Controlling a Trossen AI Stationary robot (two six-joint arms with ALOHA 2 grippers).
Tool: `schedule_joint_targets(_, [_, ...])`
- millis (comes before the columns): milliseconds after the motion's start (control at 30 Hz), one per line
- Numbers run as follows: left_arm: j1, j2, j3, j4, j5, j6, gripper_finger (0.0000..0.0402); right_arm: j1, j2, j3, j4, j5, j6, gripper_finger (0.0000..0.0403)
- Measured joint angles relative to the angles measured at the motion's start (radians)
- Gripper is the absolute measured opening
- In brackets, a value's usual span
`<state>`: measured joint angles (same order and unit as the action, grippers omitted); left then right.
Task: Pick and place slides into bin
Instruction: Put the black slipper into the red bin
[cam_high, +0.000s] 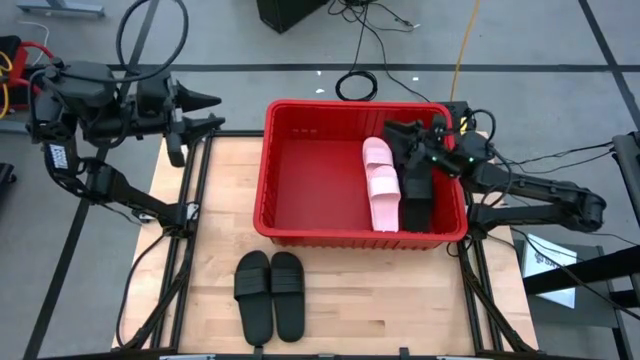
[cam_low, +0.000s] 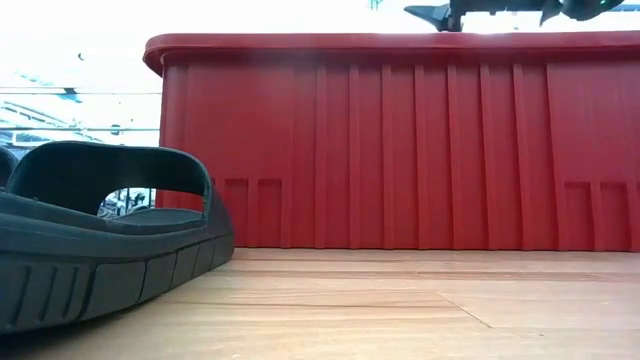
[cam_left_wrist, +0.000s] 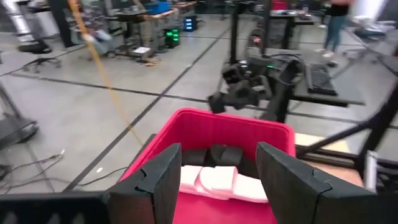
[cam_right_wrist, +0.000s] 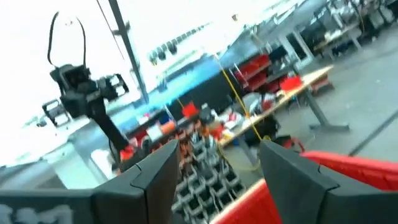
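Sitting nearest the front edge of the table (cam_high: 330, 310) is a pair of black slides (cam_high: 270, 293), side by side and touching, still outside the bin (cam_high: 290, 228), which stands just beyond them. Inside the bin, toward its right side, lie two pale pink slides (cam_high: 381, 184) packed tight together, and beside them more black slides (cam_high: 417, 190), partly hidden under the right gripper (cam_high: 412, 135); I make it two there, though the arm covers enough that I can't swear to it. That gives two black out, two pink in, and apparently two black in. The right gripper hovers over the bin's far right corner with its jaws spread and nothing between them. Farther off, the left gripper (cam_high: 212, 111) waits past the table's far left corner, jaws wide too, carrying nothing. The risks from here, as I judge it: the outside pair touch, so fingers closing on one strap could snag or drag the other, and a slide gripped by its soft strap may swing and clip the bin's thick rim on the way over. The right arm could also nudge the stacked slides as it lifts out.
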<state>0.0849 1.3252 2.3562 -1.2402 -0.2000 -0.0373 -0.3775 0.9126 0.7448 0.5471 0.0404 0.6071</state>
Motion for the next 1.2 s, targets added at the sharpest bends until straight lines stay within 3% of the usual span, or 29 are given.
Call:
schedule_joint_targets(267, [-0.005,0.000,0.000,0.023,0.115,-0.049,0.0205,0.011,0.068,0.000,0.185,-0.005,0.036,0.0212])
schedule_joint_targets(433, [-0.065,0.000,0.000,0.059,0.220,-0.126,0.0205,0.064,0.083,0.000,0.309,-0.018,0.039,0.0212])
schedule_joint_targets(733, [-0.306,0.046,0.000,0.410,0.289,-0.068,0.0205,0.170,0.082,0.000,0.499,-0.019,0.025,0.0212])
schedule_joint_targets(900, [-0.410,0.092,0.000,0.540,0.293,-0.059,0.0205,0.225,0.084,0.000,0.495,-0.046,0.028,0.0212])
schedule_joint_targets(1200, [-0.588,0.206,0.000,0.624,0.225,-0.043,0.0205,0.316,0.085,0.000,0.487,-0.072,0.026,0.0212])
